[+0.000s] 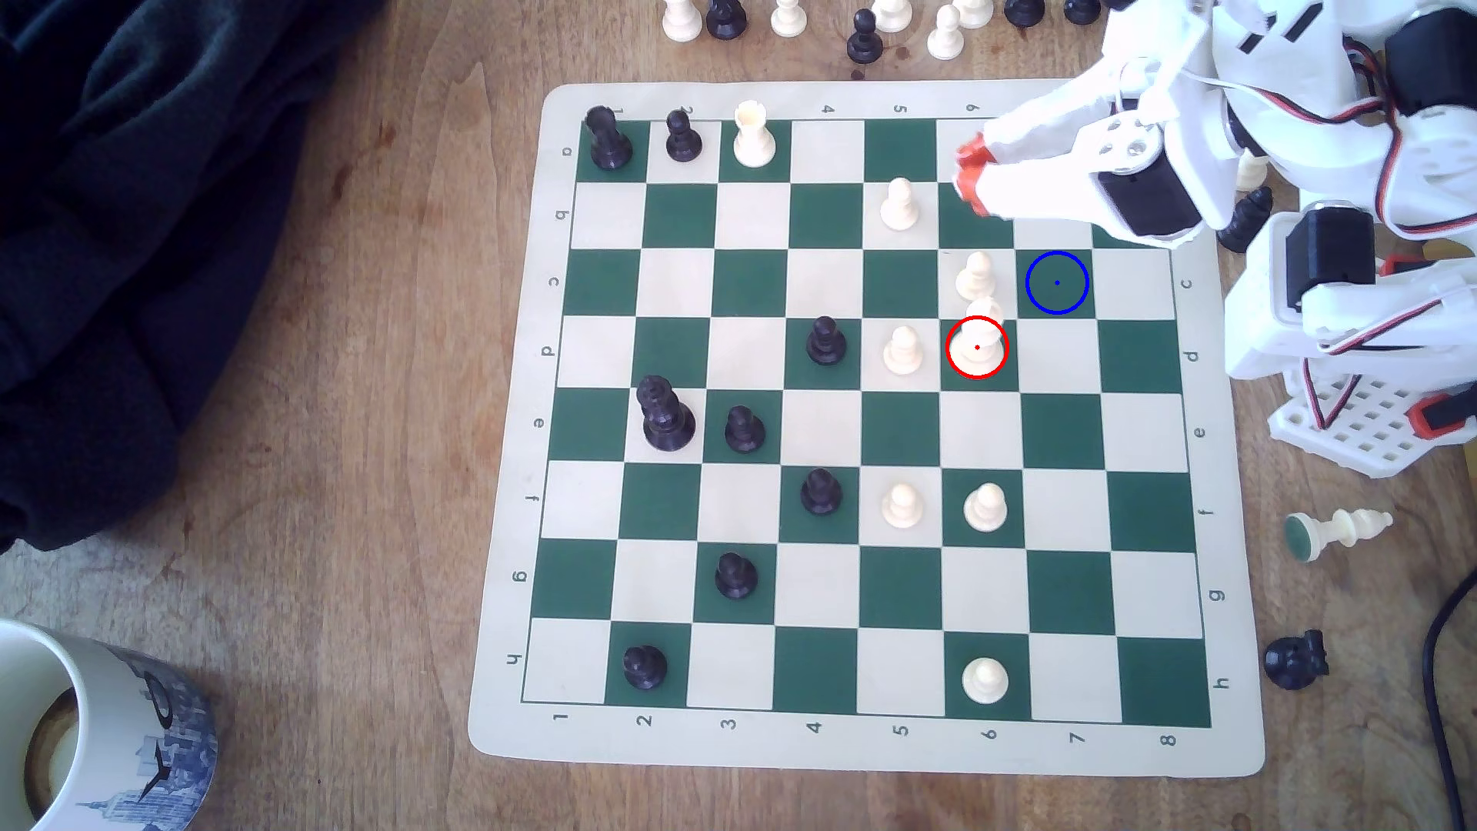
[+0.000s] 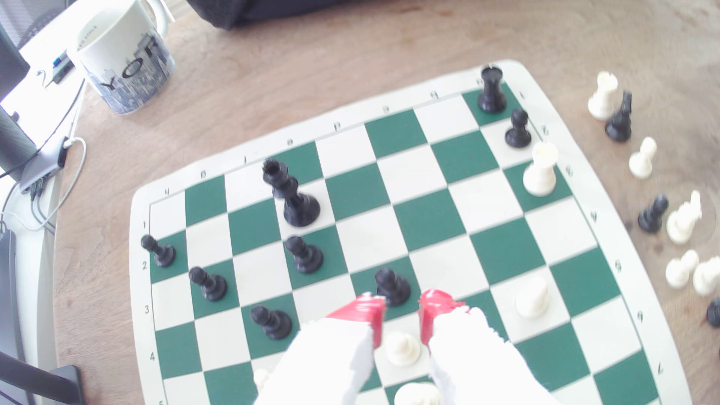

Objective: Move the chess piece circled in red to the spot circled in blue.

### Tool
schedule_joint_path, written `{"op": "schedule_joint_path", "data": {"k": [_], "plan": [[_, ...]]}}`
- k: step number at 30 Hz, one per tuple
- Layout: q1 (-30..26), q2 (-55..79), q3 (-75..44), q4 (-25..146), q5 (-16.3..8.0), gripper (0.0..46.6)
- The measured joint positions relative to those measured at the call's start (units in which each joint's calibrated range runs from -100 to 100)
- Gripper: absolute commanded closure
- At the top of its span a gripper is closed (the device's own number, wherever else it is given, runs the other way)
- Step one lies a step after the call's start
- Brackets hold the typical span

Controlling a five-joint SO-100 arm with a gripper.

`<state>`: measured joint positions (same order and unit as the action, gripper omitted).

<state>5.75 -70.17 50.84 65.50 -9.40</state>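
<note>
The white claw with red-taped fingertips point(image 1: 973, 177) hangs above the green-and-cream roll-up chessboard point(image 1: 511, 495), its jaws parted with nothing between them. The tall cream-white plastic piece with a wide round base point(image 1: 980, 339) stands upright on the red-ringed green square, below the claw in the exterior view. The blue-ringed dark green square point(image 1: 1056, 282) lies near the claw, toward the exterior view's right.

You see a matt, smooth vinyl-looking chess mat point(image 1: 511, 607) lying on a grained wooden table point(image 1: 320, 479). The cream chess piece point(image 1: 980, 339) and the black king point(image 1: 665, 415) look like moulded plastic with a slight sheen. The gripper point(image 2: 401, 311) shows white plastic, its fingertips point(image 2: 366, 311) wrapped red. The glazed ceramic mug point(image 2: 124, 58) gleams, and dark fleecy cloth point(image 1: 120, 240) lies soft.
</note>
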Motion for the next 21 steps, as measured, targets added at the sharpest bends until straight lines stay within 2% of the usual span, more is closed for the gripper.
{"op": "schedule_joint_path", "data": {"k": [3, 7, 14, 21], "plan": [[0.0, 10.2, -9.7, 8.8, -3.0, 33.4], [0.4, 18.4, -14.3, 13.3, -3.8, 31.3], [-0.6, 24.0, -14.3, 16.3, -3.0, 26.3], [-2.7, 28.2, -10.5, 15.9, -1.8, 26.0]]}}
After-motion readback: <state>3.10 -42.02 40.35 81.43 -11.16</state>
